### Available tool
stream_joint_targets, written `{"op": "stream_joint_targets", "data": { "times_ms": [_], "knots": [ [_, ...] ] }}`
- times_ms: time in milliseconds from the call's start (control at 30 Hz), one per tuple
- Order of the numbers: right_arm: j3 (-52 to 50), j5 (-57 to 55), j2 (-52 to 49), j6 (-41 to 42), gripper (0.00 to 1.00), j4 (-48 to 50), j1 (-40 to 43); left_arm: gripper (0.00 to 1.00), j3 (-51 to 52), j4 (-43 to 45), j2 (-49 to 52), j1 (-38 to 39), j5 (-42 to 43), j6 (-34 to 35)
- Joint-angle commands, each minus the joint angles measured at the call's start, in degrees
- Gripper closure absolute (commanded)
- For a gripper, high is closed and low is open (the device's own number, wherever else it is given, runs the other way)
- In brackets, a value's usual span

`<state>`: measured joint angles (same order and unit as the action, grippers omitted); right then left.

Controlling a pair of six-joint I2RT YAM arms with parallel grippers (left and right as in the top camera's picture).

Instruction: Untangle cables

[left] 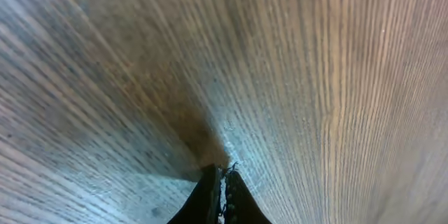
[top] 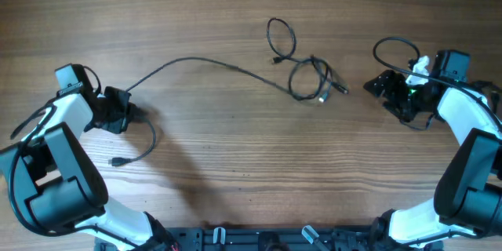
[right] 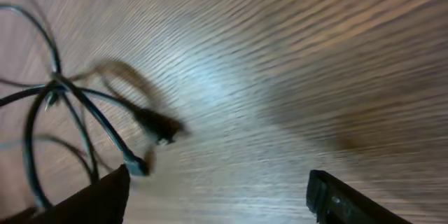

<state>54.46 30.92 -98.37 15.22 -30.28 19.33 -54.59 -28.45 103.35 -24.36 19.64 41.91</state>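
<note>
Bench (top: pixel 235 188), wood-grain top, inspected from the near edge outward.

Near-left area: a loose plug end (top: pixel 116 161) lies flat on the bench. Its cord curves up and right to the left gripper (top: pixel 129 114).

Left gripper, close to the left edge at mid-depth: the fingers are pressed together, as the left wrist view (left: pixel 222 182) confirms. From overhead a long cord (top: pixel 188 60) meets this gripper on its far side, and the plug-end cord meets it on the near side. It cannot be told whether the cord is pinched between the fingers or merely passes beneath them. The wrist view shows only bare wood ahead of the tips.

Right gripper (top: pixel 378 90), close to the right edge at mid-depth: the fingers stand wide apart with nothing between them. In the right wrist view (right: pixel 217 196) there is bare bench in the gap.

The cables (top: pixel 307 78) lie right of centre, toward the far edge and just beside the right gripper, without touching it. They form a knot of crossed loops, with small plugs sticking out on the right side. The right wrist view shows the same bundle (right: pixel 84 126), blurred, ahead and to one side of the fingers. The long cord runs from this knot leftward across the bench.

Farthest out, a single far loop (top: pixel 281 38) rises from the knot.
</note>
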Motion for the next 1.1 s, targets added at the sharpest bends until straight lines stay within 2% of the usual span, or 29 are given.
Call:
{"op": "stream_joint_targets", "data": {
  "times_ms": [0,200,233,300,367,467,633,700,733,800,900,933,1000,1067],
  "knots": [
    [-0.07,7.91,0.33,-4.85,0.15,-0.59,-0.83,0.96,0.37,0.63,1.14,1.97,-4.00,0.98],
    [-0.07,17.75,0.33,-7.69,0.28,1.60,-10.16,0.96,0.37,1.68,1.14,4.02,-4.02,0.98],
    [-0.07,20.02,0.33,-7.76,0.34,2.84,-12.57,0.96,0.37,1.86,1.14,4.35,-4.02,0.98],
    [-0.04,24.09,0.33,-7.58,0.59,4.50,-15.96,0.96,0.37,2.05,1.14,4.94,-4.02,0.98],
    [-0.04,26.99,0.33,-4.46,0.71,4.13,-18.51,0.96,0.37,2.05,1.14,5.35,-4.04,0.96],
    [-0.04,22.43,0.33,7.48,0.88,0.39,-21.00,0.96,0.37,2.05,1.14,5.40,-4.02,0.96],
    [-0.04,21.24,0.33,9.44,0.91,-0.35,-25.81,0.96,0.37,2.14,1.14,5.40,-3.54,0.98],
    [-0.04,21.18,0.33,11.37,0.84,-0.20,-28.98,0.96,0.37,2.12,1.14,5.42,-3.54,0.98],
    [-0.04,19.98,0.33,12.59,0.77,-0.20,-30.27,0.96,0.37,2.10,1.14,5.40,-3.54,0.98],
    [-0.04,14.10,0.33,18.14,0.76,1.05,-32.41,0.96,0.37,2.08,1.14,5.42,-3.54,0.98],
    [-0.02,21.31,0.33,20.94,0.77,13.11,-33.79,0.96,0.37,2.16,1.14,5.42,-2.49,0.98],
    [-0.02,20.50,0.33,22.69,0.77,17.46,-34.32,0.96,0.37,2.16,1.14,5.42,-2.51,0.98],
    [-0.02,13.79,0.33,24.09,0.77,22.84,-35.19,0.96,0.37,2.14,1.14,5.42,-2.51,0.98],
    [-0.02,5.44,0.33,24.20,0.74,24.24,-35.69,0.96,0.37,2.10,1.14,5.42,-2.51,0.98]
  ]
}}
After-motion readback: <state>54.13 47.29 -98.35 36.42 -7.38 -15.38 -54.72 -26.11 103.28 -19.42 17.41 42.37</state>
